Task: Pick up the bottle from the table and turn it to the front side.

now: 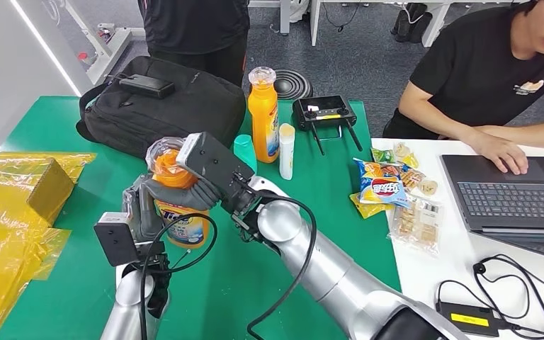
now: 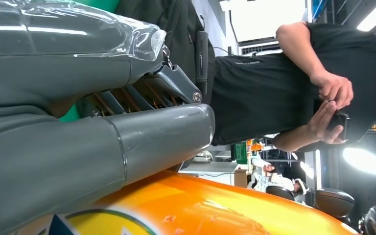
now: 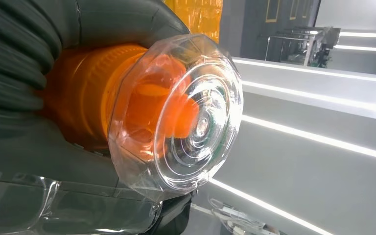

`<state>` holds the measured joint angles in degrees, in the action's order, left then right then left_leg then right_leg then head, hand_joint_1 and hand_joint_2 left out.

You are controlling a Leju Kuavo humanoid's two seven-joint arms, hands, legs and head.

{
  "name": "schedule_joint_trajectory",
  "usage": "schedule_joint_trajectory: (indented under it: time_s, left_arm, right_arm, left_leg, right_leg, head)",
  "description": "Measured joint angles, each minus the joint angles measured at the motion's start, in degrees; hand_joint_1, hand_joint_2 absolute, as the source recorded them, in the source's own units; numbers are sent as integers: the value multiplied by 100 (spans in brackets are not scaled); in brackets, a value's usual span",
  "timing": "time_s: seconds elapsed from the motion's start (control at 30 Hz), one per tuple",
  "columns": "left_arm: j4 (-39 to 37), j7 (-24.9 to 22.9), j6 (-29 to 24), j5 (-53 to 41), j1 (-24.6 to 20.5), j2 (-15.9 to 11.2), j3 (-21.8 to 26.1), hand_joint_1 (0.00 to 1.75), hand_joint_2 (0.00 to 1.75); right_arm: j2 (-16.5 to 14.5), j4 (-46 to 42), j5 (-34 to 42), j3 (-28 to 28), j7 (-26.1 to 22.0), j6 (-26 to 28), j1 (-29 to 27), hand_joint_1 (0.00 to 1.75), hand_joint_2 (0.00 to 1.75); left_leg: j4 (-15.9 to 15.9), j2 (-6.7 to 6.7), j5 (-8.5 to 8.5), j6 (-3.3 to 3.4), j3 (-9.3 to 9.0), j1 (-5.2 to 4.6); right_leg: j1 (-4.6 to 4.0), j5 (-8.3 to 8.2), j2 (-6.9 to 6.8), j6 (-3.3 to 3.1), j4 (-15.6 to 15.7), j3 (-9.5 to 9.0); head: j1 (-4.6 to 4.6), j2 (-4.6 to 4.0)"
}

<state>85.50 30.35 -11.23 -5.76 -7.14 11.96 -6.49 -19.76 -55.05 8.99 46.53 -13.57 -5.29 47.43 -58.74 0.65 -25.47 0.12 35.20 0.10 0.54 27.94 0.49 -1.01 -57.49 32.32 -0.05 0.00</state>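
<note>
While right hand grips bottle | right wrist: clear cap

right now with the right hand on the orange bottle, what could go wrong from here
1. The right robot hand wraps the neck just under the clear cap; turning could loosen the cap rather than rotate the bottle.
2. The left robot hand is beside the glossy body, which might slip while turning.
3. A second orange bottle, a white tube and a teal object stand close behind; a wide swing could topple them.
</note>
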Motion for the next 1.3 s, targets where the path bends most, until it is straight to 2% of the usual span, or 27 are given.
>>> schedule_joint_trajectory:
  time_s: [0.47,0.6,1.1,1.13,1.17,1.23,1.27,1.3]
  left_arm:
    - [0,-54,85,-46,-4,0,13,175,0]
    - [0,-54,85,-49,-5,0,15,175,175]
    - [83,-83,275,72,19,48,226,175,175]
    - [86,-83,279,75,20,52,238,168,175]
    - [90,-83,284,78,20,55,248,127,175]
    - [99,-89,296,83,20,66,268,40,87]
    - [102,-96,304,87,20,74,278,3,44]
    - [104,-105,315,92,20,84,288,0,0]
  right_arm:
    - [0,-5,98,0,26,37,-9,175,175]
    - [0,-5,157,0,26,21,-9,175,175]
    - [0,94,678,22,-38,186,49,175,175]
    - [0,98,678,22,-42,194,51,175,175]
    - [0,101,676,22,-44,199,55,175,175]
    - [0,111,668,22,-50,205,68,175,175]
    - [0,119,661,22,-53,208,76,175,175]
    - [0,126,653,22,-56,215,86,175,175]
  left_leg:
    - [0,0,0,0,0,0]
    - [0,0,0,0,0,0]
    - [0,1,0,0,1,0]
    - [0,1,0,0,1,0]
    - [0,1,0,0,1,0]
    - [0,1,0,0,1,0]
    - [0,1,0,0,1,0]
    - [0,1,0,0,1,0]
  right_leg:
    - [0,0,0,0,0,0]
    - [0,0,0,0,0,0]
    - [0,0,-1,0,0,-2]
    - [0,0,-1,0,0,-2]
    - [0,0,-1,0,0,-2]
    - [0,0,-1,0,0,-1]
    - [0,0,-1,0,0,-1]
    - [0,0,-1,0,0,-1]
  head:
    - [0,0]
    - [-1,0]
    - [0,0]
    - [-1,0]
    - [0,0]
    - [0,0]
    - [0,0]
    - [0,0]
